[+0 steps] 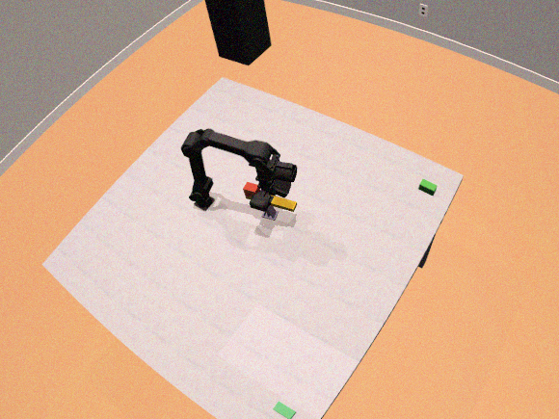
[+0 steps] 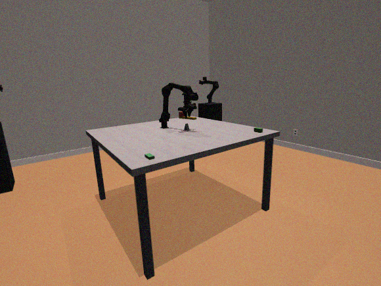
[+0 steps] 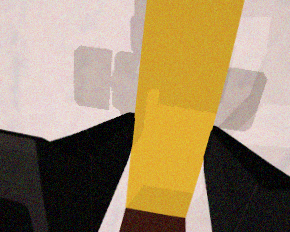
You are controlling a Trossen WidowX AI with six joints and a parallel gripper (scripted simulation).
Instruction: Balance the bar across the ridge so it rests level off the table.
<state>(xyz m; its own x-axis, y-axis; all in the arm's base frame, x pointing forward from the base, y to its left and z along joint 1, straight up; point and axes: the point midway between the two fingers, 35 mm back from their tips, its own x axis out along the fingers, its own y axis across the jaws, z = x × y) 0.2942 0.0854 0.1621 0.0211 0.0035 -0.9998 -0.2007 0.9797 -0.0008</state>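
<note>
From where I stand, the black arm (image 1: 231, 143) (image 2: 165, 102) reaches out over the pale desk (image 1: 159, 261) (image 2: 157, 142) and bends down, its fingers (image 2: 188, 115) clamped on the bar (image 1: 283, 203) (image 2: 191, 118) (image 3: 175, 115). That bar is mostly yellow, with a red block (image 1: 250, 189) (image 2: 180, 114) at one end, and it is up in the air, roughly level, above the little dark ridge (image 1: 270, 212) (image 2: 186, 127). There's a gap between the two, so the bar isn't resting on the ridge, nor is it touching the desk. From the wrist, the yellow length runs up between the black fingers, with shadows on the pale surface behind it. Two green blocks sit on the desk, well apart: one (image 1: 428, 187) (image 2: 258, 130) near a corner, the other (image 1: 284, 409) (image 2: 149, 156) near another edge. Beyond the desk, a second arm (image 2: 213, 89) stands on a black pedestal (image 2: 210, 111).
</note>
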